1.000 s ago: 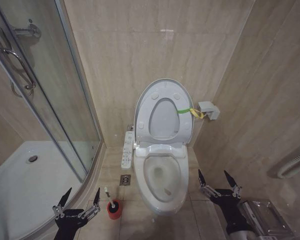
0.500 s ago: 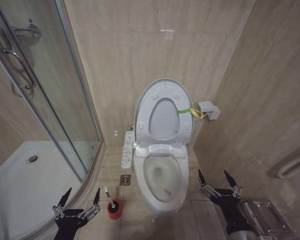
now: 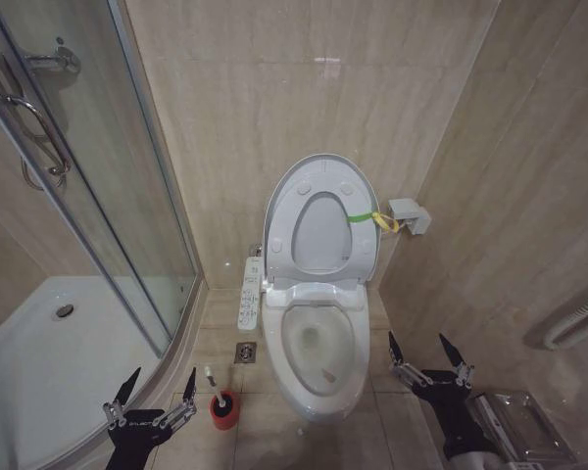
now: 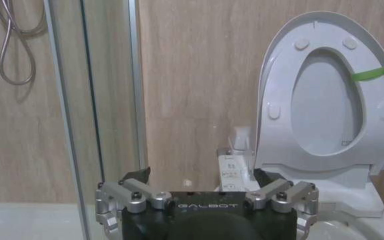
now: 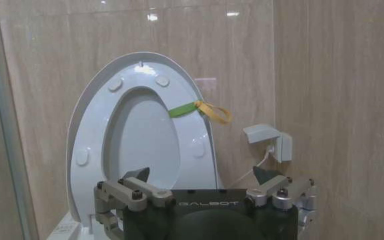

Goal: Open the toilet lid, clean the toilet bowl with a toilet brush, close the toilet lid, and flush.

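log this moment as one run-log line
lid up | brush in holder | left gripper open, by brush | right gripper open, beside bowl

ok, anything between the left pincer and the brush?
Nothing visible. The left pincer hangs open, low beside the shower tray; the brush stands in its red cup on bare floor just to that pincer's right, next to the bowl.
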Motion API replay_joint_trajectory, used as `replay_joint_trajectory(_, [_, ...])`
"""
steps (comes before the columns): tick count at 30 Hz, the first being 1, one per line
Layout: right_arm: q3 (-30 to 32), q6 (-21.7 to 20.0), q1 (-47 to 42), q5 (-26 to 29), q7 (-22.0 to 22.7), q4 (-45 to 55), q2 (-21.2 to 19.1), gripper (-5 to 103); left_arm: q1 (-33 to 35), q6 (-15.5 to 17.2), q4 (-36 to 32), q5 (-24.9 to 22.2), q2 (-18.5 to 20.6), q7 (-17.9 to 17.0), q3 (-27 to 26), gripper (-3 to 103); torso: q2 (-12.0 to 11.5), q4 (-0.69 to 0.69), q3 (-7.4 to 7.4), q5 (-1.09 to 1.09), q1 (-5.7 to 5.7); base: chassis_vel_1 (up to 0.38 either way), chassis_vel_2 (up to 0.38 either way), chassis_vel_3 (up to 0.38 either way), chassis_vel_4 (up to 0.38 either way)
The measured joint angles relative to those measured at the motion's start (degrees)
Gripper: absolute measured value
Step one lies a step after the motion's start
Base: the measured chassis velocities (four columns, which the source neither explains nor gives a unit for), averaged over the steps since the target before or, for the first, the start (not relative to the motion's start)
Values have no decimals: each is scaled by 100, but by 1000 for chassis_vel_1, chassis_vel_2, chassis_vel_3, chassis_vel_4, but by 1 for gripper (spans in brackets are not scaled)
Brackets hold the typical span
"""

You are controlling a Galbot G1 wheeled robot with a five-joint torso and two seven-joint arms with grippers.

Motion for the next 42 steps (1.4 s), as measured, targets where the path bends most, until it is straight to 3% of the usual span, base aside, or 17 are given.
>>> replay_joint_trajectory(42, [0,0,0,0,0,0,0,100,0,0,1,0,0,0,0,100,0,0,0,0,0,0,0,0,0])
